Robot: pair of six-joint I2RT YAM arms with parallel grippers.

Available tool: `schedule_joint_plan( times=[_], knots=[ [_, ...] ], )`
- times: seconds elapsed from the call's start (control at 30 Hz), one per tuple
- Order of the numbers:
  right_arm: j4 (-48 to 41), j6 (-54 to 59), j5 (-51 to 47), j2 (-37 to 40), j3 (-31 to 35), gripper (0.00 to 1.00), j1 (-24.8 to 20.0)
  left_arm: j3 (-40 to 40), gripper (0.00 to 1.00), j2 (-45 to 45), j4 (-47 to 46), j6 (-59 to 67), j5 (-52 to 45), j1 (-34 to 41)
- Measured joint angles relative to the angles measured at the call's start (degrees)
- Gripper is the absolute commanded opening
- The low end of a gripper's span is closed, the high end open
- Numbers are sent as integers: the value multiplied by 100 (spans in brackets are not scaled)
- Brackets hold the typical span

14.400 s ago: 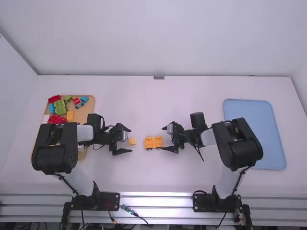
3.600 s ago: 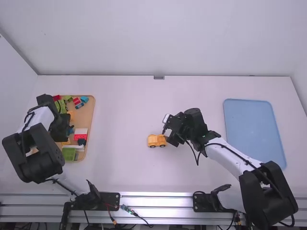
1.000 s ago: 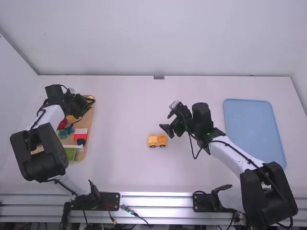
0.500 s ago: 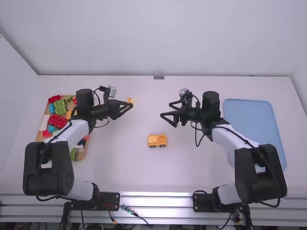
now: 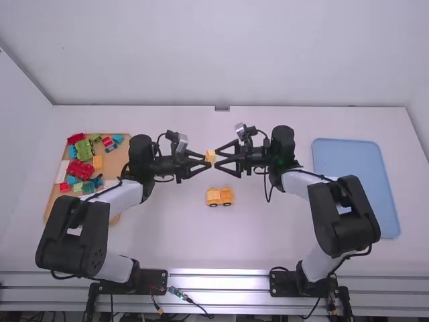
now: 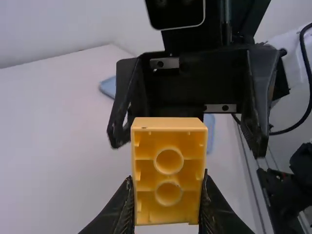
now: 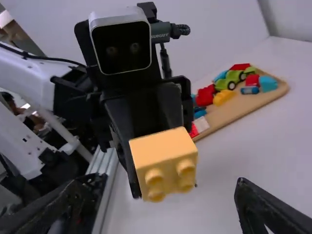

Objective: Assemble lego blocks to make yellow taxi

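In the high view my left gripper [image 5: 205, 163] is shut on a yellow block [image 5: 210, 156], held above the table. My right gripper [image 5: 221, 159] faces it from the right, open, its fingers around the block's far side without touching it. Below them on the table stands the yellow wheeled car piece [image 5: 220, 196]. In the left wrist view the block [image 6: 168, 170] shows its hollow underside between the fingertips of my left gripper [image 6: 168, 195]. The right wrist view has the block's studs [image 7: 165, 161] facing my right gripper [image 7: 214, 204], whose fingers are wide apart.
A wooden tray [image 5: 119, 174] with several red, green, blue and yellow pieces lies at the left, partly behind the left arm. A blue tray [image 5: 348, 161] lies at the right.
The left gripper has come from the wooden tray to the middle with a yellow block. The right gripper, open, has moved slightly left and now faces it. The car piece has stayed put since a second ago.
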State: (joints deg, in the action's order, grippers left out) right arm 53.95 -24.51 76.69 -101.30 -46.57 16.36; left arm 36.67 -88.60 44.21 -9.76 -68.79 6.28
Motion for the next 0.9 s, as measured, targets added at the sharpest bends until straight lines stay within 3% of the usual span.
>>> schedule_joint_plan(
  times=[0.2, 0.5, 0.7, 0.77, 0.8, 0.87, 0.9],
  knots=[
    [258, -157, 92, 0, 2, 55, 142, -267, 1, 0, 898, -782, -111, 26],
    [396, -214, 61, -7, 0, 46, 245, -422, 1, 2, 931, -1084, -216, 26],
    [398, -249, 15, -7, 2, 22, 243, -433, 2, 33, 933, -1104, -326, 24],
    [393, -260, 28, -7, 0, 20, 243, -448, 2, 37, 935, -1106, -323, 24],
    [393, -264, 31, -7, 2, 16, 243, -452, 10, 37, 938, -1104, -323, 24],
    [393, -267, 24, -7, 2, 14, 238, -455, 48, 39, 944, -1115, -321, 24],
    [396, -254, 15, -7, 2, 14, 238, -452, 56, 37, 953, -1099, -323, 26]
  ],
)
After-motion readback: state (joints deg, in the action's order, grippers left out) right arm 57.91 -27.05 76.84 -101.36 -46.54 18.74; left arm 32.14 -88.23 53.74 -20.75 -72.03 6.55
